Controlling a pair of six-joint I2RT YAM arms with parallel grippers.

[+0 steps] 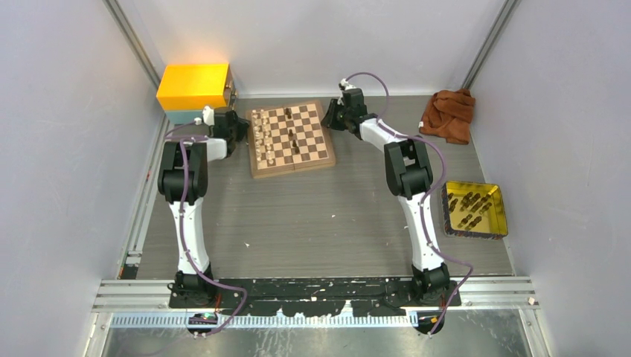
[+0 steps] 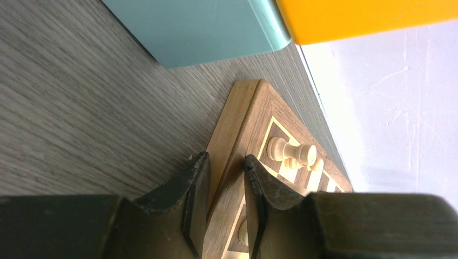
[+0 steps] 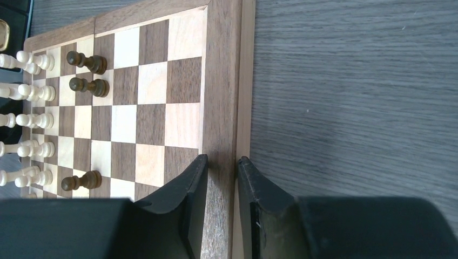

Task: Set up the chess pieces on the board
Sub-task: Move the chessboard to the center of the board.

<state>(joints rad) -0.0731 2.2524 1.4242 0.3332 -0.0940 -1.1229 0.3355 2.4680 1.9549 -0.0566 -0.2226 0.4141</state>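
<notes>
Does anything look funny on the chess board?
Yes. Three dark brown pieces stand in the middle of the board instead of on the side across from the cream pieces, which is bare. The board also sits a bit crooked on the table.

Grey table, board, yellow tray, yellow box, probably a crumpled brown cloth

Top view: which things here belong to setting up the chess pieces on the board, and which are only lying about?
For the job:
- board
- cream pieces, standing on the board
- dark pieces, a few on the board, the rest in the tray
- yellow tray

Lying about:
- orange box
- teal box under it
- brown cloth
</notes>
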